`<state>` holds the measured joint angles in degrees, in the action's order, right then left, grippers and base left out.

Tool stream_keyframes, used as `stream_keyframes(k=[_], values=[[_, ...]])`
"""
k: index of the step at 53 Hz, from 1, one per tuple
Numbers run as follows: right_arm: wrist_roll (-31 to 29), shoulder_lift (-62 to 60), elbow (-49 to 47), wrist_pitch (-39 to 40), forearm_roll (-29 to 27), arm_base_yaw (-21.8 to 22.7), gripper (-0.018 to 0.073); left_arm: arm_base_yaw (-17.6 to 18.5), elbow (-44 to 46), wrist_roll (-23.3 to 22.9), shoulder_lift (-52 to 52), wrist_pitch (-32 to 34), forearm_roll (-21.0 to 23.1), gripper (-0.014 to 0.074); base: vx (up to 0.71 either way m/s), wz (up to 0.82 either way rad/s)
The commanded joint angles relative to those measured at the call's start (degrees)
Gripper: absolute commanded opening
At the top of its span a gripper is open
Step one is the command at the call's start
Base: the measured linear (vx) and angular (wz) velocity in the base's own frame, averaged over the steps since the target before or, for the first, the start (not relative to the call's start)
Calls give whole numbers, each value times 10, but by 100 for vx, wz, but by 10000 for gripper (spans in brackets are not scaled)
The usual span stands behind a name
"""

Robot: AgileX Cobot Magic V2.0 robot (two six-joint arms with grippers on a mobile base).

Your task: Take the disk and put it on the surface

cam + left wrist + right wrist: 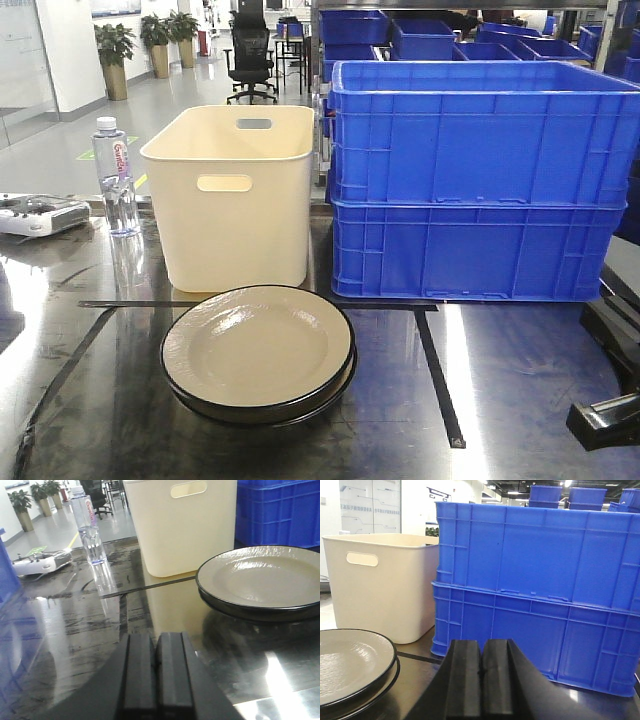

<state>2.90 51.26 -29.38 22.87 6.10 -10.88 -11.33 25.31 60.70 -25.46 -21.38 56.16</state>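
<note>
Stacked disks (258,352) on surface (500,400); cream bin (232,195), blue crates (480,180) behind, contents unseen; both grippers' jaws together

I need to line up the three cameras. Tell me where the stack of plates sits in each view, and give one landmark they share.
Front view: the stack of plates sits lower centre, before the cream bin.
Left wrist view: right side, middle height, cut by the right edge.
Right wrist view: bottom left corner, partly cropped.
Shared landmark: the cream bin, behind the plates in all three.

a cream bin (237,195) stands beside stacked blue crates (478,180), with a water bottle (116,177) to its left.
</note>
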Motion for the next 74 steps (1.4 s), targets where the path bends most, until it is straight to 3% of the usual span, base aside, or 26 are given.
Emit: stream_keyframes(k=[1,34,37,39,44,47,50,52,54,62,74], values=[[1,-3,-18,53,1,2,-9,-1,15,5,-2,15,29,-1,0,0],[1,-3,-18,53,1,2,-9,-1,15,4,-3,21,17,-1,0,0],[1,-3,-18,53,1,2,-9,-1,15,-25,-3,18,-24,-1,0,0],[1,-3,-18,53,1,2,-9,-1,15,-77,-3,16,-69,-1,0,0],[1,-3,-18,53,1,2,-9,-1,14,-258,-3,16,-224,-1,0,0],[1,-3,-18,53,1,2,-9,-1,9,-401,-2,17,-330,-1,0,0],[1,-3,-18,53,1,2,-9,-1,-7,-476,4,33,-399,-1,0,0],[1,-3,-18,53,1,2,-9,-1,-23,-513,14,54,-422,-1,0,0],[1,-3,-18,53,1,2,-9,-1,-44,-522,27,79,-426,-1,0,0],[1,-3,-18,53,1,2,-9,-1,-150,-488,118,153,-422,-1,0,0],[1,-3,-18,53,1,2,-9,-1,-241,-483,258,159,-473,-1,0,0]])
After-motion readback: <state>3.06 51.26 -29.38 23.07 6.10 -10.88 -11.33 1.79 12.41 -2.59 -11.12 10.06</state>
